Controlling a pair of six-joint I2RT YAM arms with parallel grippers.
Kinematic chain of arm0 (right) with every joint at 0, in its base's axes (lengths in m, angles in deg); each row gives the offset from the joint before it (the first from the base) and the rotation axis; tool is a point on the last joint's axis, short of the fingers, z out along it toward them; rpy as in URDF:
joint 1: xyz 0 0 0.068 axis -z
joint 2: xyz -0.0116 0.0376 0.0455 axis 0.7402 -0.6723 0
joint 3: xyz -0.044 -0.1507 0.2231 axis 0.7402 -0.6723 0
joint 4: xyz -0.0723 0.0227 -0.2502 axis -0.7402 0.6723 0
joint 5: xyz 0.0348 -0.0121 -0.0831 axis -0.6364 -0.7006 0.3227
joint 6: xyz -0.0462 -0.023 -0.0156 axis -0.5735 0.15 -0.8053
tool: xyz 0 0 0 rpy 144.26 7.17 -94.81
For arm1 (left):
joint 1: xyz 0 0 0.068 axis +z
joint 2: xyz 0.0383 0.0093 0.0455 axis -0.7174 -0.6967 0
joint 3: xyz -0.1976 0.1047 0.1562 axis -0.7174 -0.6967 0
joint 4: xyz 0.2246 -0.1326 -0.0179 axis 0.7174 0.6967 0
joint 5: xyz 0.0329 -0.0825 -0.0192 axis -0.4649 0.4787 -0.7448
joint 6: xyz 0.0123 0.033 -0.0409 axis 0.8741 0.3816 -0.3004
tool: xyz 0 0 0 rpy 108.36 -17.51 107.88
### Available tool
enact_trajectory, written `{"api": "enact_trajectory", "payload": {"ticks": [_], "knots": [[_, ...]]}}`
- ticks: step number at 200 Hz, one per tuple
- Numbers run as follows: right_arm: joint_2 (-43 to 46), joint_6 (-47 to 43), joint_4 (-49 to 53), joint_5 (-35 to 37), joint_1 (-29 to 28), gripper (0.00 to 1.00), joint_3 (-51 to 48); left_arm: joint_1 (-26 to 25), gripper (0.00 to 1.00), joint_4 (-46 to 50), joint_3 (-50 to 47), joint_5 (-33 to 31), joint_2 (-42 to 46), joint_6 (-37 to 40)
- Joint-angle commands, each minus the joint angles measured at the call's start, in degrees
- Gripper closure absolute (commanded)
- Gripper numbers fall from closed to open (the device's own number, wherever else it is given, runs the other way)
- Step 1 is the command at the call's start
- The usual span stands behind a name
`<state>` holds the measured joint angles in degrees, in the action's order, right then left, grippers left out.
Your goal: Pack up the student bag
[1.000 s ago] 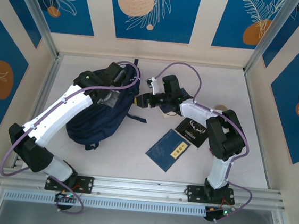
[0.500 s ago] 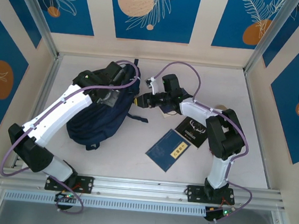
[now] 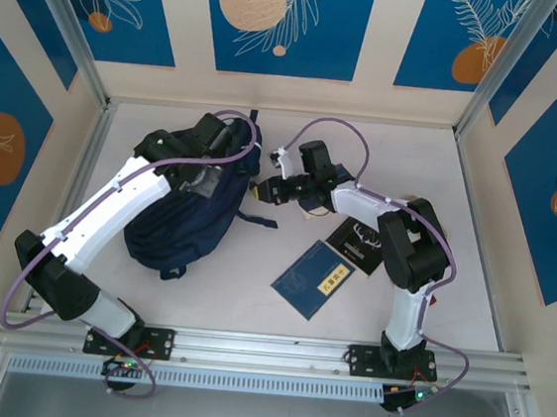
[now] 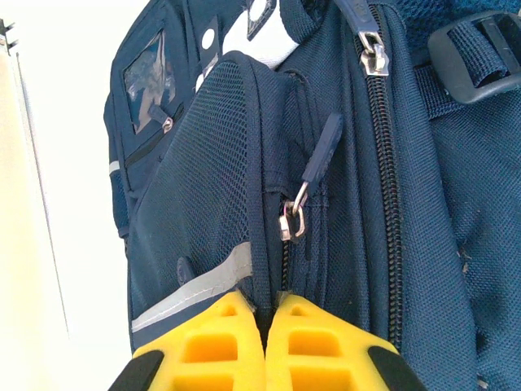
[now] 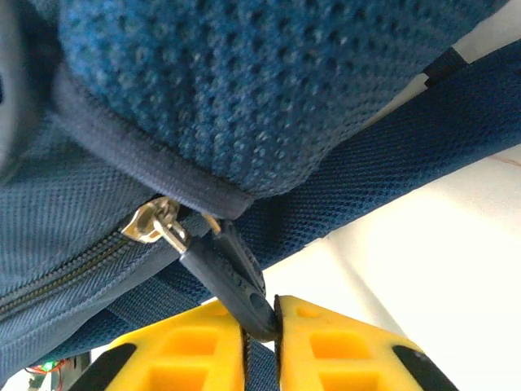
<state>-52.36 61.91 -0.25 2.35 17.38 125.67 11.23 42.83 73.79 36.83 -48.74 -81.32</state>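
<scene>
- You have the student bag (image 3: 180, 220) lying on its side on the left half of the table (image 3: 239, 299), its top end toward the far wall.
- Your left gripper (image 4: 266, 327) is clenched on the bag itself. In the left wrist view, a seam beside the mesh pocket runs in between the yellow fingers.
- Your right gripper (image 5: 260, 324) is clamped on a zipper pull (image 5: 232, 277) at the bag's edge, and the dark tab sits pinched between the pads. Its metal slider (image 5: 155, 221) hangs just above.
- The zip teeth beside that slider look meshed, so I judge the compartment unopened or barely started.
- Several items lie loose on the table, well apart from the bag, among them a dark-blue book (image 3: 315, 278) and, touching it at one corner, a black book (image 3: 359, 243).
- Nothing can be confirmed as packed, since the bag's interior is hidden.
- Assessment: early stage. The hold and zip grip are in place. Left to do: open the bag, load the loose items, and close it.
</scene>
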Motion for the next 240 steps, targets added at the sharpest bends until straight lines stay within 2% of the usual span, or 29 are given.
{"api": "enact_trajectory", "payload": {"ticks": [1,32,82,137,183,197,215,223,228,240], "knots": [[3.37,-1.72,-0.49,0.34,0.14,0.9,-2.0,0.95,1.0,-3.15,2.75,-2.88,1.17,-0.17],[6.05,-3.27,0.72,0.85,-0.38,0.97,-3.44,0.95,1.0,-3.63,2.59,-2.32,0.51,-0.21],[7.99,-6.53,3.79,5.26,-1.94,1.0,-3.8,1.04,1.0,-4.04,2.52,-1.58,0.02,-0.27],[13.72,-9.02,5.16,15.45,-9.32,1.0,-9.12,1.72,1.0,-4.74,4.88,-2.21,-2.36,-6.99],[21.24,-3.76,0.08,17.65,-14.36,1.0,-18.18,2.35,1.0,-8.1,5.03,1.42,-6.54,-10.15],[22.31,-1.64,-2.22,17.99,-14.5,1.0,-20.46,2.3,1.0,-8.6,5.37,2.77,-7.69,-10.53],[22.77,0.27,-4.13,21.76,-13.47,1.0,-22.34,2.35,1.0,-9.07,5.68,3.58,-7.91,-9.95],[22.4,1.54,-4.25,22.39,-12.03,0.93,-22.36,2.34,1.0,-9.49,5.72,4.43,-7.49,-9.02],[21.92,2.51,-4.13,21.98,-10.51,0.85,-21.99,2.33,1.0,-9.58,5.68,4.9,-7.15,-8.35],[20.89,4.03,-4.34,19.76,-7.73,0.73,-21.11,2.35,1.0,-9.72,5.28,5.83,-6.14,-6.19]]}}
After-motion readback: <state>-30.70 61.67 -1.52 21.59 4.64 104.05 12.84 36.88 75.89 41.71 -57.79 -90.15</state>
